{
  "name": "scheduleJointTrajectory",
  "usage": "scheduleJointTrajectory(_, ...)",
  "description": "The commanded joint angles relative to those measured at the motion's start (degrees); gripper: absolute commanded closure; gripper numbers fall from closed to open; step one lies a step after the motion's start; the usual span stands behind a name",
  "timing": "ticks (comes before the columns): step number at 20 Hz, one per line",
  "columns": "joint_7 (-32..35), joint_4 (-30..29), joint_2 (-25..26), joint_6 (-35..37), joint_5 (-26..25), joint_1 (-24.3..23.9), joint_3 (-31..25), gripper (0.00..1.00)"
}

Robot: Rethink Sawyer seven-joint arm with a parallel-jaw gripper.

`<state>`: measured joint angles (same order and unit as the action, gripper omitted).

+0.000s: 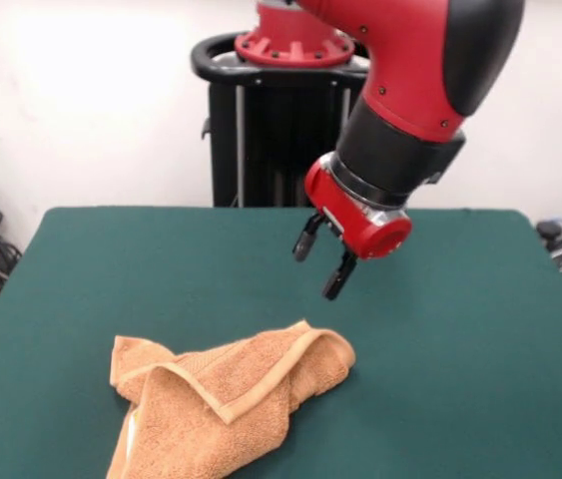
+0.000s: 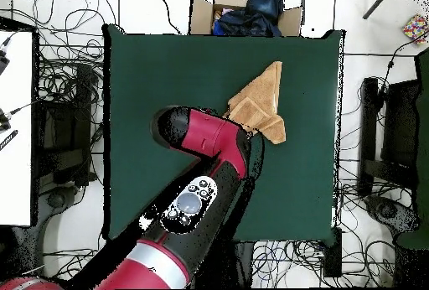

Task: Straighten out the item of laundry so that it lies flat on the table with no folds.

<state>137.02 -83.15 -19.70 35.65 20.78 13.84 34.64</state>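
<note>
The orange-tan towel [image 1: 223, 394] lies crumpled and folded over itself near the front edge of the green table [image 1: 460, 329]; one corner is folded across the middle and a woven band shows along the fold. In the overhead view the towel [image 2: 260, 100] lies toward the table's far right part. My gripper [image 1: 320, 263] hangs in the air above and just behind the towel's right end, not touching it. Its two black fingers are apart and hold nothing. In the overhead view the arm hides the gripper.
The black pedestal [image 1: 271, 120] stands at the table's far side. A cardboard box with dark clothes [image 2: 245, 10] sits beyond the table's far edge in the overhead view. Cables lie on the floor around the table.
</note>
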Motion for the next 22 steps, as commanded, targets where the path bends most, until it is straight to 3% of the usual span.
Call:
scheduleJointTrajectory(1,9.6,1.2,3.9,4.0,-1.3,2.0,-3.8,0.0)
scheduleJointTrajectory(4,10.0,-1.3,0.6,10.7,0.4,2.3,-6.2,0.0)
scheduleJointTrajectory(6,9.9,-2.3,-2.2,9.9,-0.4,4.2,-3.9,0.0)
scheduleJointTrajectory(9,7.9,-6.6,-7.0,10.6,1.1,3.0,-6.4,0.0)
scheduleJointTrajectory(11,9.8,-6.4,-6.5,6.6,0.1,5.5,-3.7,0.0)
scheduleJointTrajectory(15,10.8,-5.3,-7.1,5.4,0.6,6.8,-4.0,0.0)
scheduleJointTrajectory(18,14.6,-0.9,-5.3,11.6,0.7,9.0,-1.8,0.0)
scheduleJointTrajectory(20,15.3,1.9,-3.0,11.0,0.3,9.4,-0.5,0.0)
scheduleJointTrajectory(22,12.8,-0.1,-3.1,7.6,1.0,7.1,-3.0,0.0)
